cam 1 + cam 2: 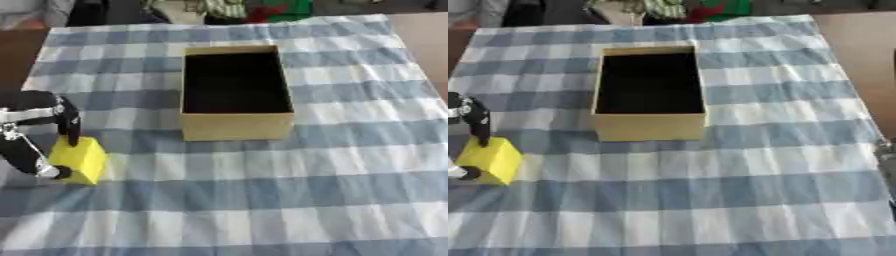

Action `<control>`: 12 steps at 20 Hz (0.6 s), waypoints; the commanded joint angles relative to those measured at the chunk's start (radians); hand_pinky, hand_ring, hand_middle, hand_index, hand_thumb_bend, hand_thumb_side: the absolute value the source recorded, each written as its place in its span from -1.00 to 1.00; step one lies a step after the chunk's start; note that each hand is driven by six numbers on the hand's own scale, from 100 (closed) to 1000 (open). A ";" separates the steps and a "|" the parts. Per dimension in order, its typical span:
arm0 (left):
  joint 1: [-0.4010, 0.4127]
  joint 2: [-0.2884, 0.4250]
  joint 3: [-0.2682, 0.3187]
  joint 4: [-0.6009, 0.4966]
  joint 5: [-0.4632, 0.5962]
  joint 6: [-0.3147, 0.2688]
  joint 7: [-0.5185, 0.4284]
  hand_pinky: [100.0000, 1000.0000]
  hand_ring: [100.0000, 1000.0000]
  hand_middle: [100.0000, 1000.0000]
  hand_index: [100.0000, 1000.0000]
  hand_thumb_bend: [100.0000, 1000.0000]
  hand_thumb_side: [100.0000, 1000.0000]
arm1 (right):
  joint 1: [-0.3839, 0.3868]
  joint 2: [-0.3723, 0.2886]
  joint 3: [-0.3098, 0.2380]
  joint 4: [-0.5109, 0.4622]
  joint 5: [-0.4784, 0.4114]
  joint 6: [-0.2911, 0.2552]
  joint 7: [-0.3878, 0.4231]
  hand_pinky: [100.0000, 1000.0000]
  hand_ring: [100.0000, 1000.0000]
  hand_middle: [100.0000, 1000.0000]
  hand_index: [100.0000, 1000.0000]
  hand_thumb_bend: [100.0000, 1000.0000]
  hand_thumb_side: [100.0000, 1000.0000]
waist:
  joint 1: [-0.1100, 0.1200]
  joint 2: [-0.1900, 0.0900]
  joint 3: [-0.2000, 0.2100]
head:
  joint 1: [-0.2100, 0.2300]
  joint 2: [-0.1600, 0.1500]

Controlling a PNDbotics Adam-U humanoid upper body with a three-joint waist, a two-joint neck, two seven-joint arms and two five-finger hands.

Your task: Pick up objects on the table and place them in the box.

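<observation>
A yellow block (79, 160) lies on the checked cloth at the left, in front of and to the left of the open cardboard box (236, 127). My left hand (39, 120) comes in from the left edge and pinches the block: a finger (72, 127) rests on its top far corner and the thumb (51, 171) presses its near left side. The box shows a dark inside with nothing visible in it. A grey sliver at the right edge of the right eye view may be my right hand (887, 155); its fingers do not show.
The blue and white checked cloth (306, 200) covers the table, with brown table edge (859, 45) bare at the far right. Green, red and white clutter (254, 9) lies beyond the far edge.
</observation>
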 commanded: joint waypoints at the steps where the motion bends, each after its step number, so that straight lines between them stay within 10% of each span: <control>1: 0.004 0.020 0.001 -0.013 -0.015 -0.018 -0.016 0.62 0.47 0.34 0.54 0.29 -0.95 | -0.006 -0.013 -0.006 -0.015 -0.001 0.001 0.005 0.60 0.49 0.42 0.58 -1.00 0.19 | -0.001 -0.012 -0.001 | -0.001 -0.010; 12: 0.010 0.048 0.051 -0.077 -0.067 -0.036 -0.074 0.72 0.71 0.57 0.70 0.67 -0.63 | -0.001 -0.013 -0.005 -0.015 0.000 0.000 0.014 0.60 0.49 0.42 0.58 -1.00 0.20 | 0.000 -0.015 0.005 | -0.001 -0.010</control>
